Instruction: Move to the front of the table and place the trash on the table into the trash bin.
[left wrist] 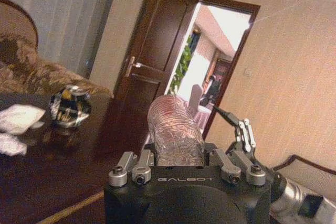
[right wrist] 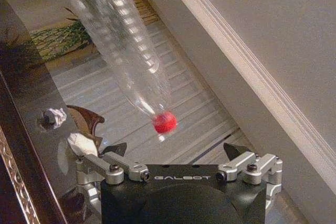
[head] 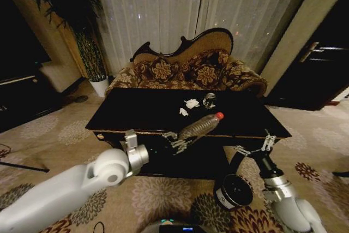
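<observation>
While the left hand (head: 175, 141) is clamped on the base end of the clear ribbed bottle (head: 200, 126), the bottle slants up and to the right over the near edge of the dark glossy surface (head: 131, 114), its red cap (head: 219, 115) at the high end. In the left wrist view the bottle's ribbed body (left wrist: 175, 132) sits squeezed between the fingers. The right hand (head: 255, 145) hangs off the near right corner of the surface, its fingers spread apart and holding nothing. Just below it, on the patterned carpet, stands the black trash bin (head: 233, 191) with its white label. Farther back on the surface lie two white paper wads (head: 188, 106) and, just right of them, a small shiny silvery piece (head: 209, 100).
</observation>
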Available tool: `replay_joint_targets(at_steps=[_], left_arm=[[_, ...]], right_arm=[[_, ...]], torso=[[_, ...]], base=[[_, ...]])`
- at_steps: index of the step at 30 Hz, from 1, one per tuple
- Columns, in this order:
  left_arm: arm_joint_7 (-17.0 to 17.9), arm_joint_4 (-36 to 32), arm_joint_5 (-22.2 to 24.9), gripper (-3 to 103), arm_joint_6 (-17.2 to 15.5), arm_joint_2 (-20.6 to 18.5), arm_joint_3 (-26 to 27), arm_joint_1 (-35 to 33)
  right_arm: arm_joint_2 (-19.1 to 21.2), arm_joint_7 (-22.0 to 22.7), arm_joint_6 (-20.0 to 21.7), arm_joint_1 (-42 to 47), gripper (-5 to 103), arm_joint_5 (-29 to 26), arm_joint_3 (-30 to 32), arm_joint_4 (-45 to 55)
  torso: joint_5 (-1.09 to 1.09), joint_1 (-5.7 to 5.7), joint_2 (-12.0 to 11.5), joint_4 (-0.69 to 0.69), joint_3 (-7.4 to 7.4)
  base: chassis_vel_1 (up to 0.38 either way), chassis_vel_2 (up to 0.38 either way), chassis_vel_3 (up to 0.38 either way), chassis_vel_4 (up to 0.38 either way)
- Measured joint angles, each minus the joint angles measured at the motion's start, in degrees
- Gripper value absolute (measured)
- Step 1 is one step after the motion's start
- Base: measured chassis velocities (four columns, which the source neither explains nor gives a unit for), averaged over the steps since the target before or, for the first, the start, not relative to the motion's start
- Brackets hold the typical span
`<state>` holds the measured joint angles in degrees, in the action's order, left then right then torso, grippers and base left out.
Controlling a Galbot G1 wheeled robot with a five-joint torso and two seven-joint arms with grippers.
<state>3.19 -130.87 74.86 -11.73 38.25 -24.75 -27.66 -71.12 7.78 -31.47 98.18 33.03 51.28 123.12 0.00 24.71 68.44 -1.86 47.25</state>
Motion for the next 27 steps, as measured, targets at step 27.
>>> replay_joint_targets(at_steps=[27], left_arm=[[7.7,2.0,4.3,39,-0.6,12.0,-11.4,7.1]], right_arm=[[-2.9,0.0,-0.4,1.4,100,3.1,0.7,0.8]], torso=[[0.0,0.0,0.0,0.02,0.0]], base=[[0.0,0.0,0.0,0.0]])
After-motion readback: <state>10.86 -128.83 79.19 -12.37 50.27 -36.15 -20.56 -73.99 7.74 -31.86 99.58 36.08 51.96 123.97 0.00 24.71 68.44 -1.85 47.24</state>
